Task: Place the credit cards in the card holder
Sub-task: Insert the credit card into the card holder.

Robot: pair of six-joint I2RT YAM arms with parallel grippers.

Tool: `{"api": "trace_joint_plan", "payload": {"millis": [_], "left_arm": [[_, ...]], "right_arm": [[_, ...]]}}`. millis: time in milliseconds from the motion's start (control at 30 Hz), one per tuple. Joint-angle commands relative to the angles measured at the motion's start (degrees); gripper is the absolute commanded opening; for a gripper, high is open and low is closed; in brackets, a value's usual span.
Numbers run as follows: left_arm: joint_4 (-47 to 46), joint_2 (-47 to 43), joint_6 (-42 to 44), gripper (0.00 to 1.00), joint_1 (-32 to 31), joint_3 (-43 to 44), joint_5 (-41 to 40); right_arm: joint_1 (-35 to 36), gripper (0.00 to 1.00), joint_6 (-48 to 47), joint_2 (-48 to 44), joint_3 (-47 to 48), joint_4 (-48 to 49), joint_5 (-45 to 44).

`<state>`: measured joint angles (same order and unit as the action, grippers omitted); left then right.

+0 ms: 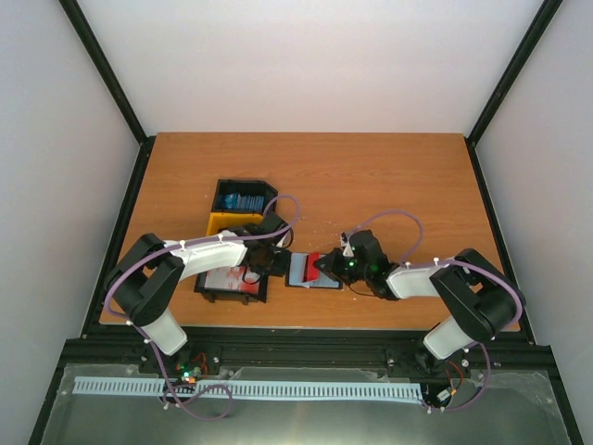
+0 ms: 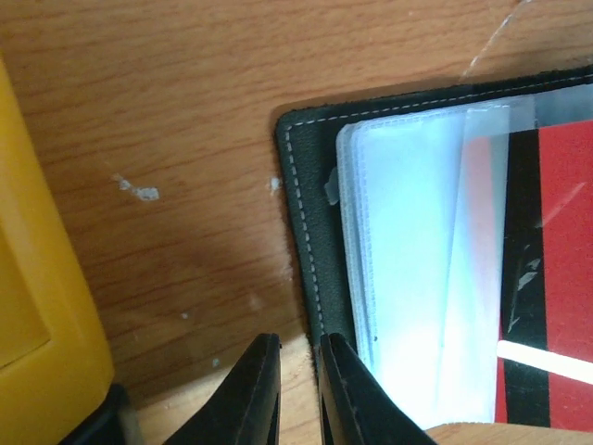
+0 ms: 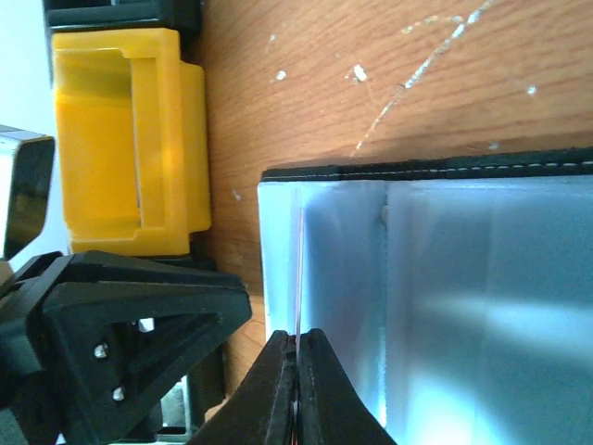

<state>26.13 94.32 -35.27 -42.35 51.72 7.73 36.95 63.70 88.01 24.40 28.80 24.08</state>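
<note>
Right tool (image 3: pixel 296 338) pinches a thin leaf (image 3: pixel 298 269) over the card holder (image 1: pixel 302 269) at frame centre; left tool (image 2: pixel 298 347) nearly closed, grip unclear; feed squarely, holder steadied

This is a robot test cell in a lab, not a home or shop. Plain white panels (image 1: pixel 315 56) close in three sides, held by black frame struts (image 1: pixel 102 65). A bare wood-grain surface (image 1: pixel 371 176) fills the floor of the enclosure. The left arm (image 1: pixel 185 264) and the right arm (image 1: pixel 445 278) are bolted to a black rail (image 1: pixel 315 348) at the near edge. Purple cables (image 1: pixel 408 218) loop along them, and a white slotted cable duct (image 1: pixel 250 389) runs below. A yellow plastic bin (image 3: pixel 120 139) and a black bin (image 1: pixel 243 197) serve as parts trays.
</note>
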Motion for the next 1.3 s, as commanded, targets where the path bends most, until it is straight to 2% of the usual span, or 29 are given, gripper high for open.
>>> {"api": "trace_joint_plan", "payload": {"millis": [0, 200, 567, 900, 1267], "left_arm": [[1.8, -1.3, -1.4, 0.15, -0.6, 0.8, -2.5], [1.2, -0.8, -1.2, 0.16, -0.6, 0.8, -1.8], [-0.6, 2.7, 1.5, 0.13, -0.6, 0.8, 4.7], [-0.6, 3.6, 1.8, 0.12, -0.6, 0.8, 5.0], [0.1, 2.5, 1.0, 0.12, -0.6, 0.6, 3.1]], "right_arm": [[0.3, 0.03, -1.7, 1.5, 2.6, -5.7, -1.0], [0.3, 0.03, -0.9, 4.6, 3.8, -5.2, 0.5], [0.6, 0.03, 0.8, 9.2, 5.2, -1.4, 2.2], [1.8, 0.03, 0.3, 11.8, 7.0, -1.9, 3.7], [2.7, 0.03, -1.5, 10.4, 8.4, -6.3, -0.2]]}}
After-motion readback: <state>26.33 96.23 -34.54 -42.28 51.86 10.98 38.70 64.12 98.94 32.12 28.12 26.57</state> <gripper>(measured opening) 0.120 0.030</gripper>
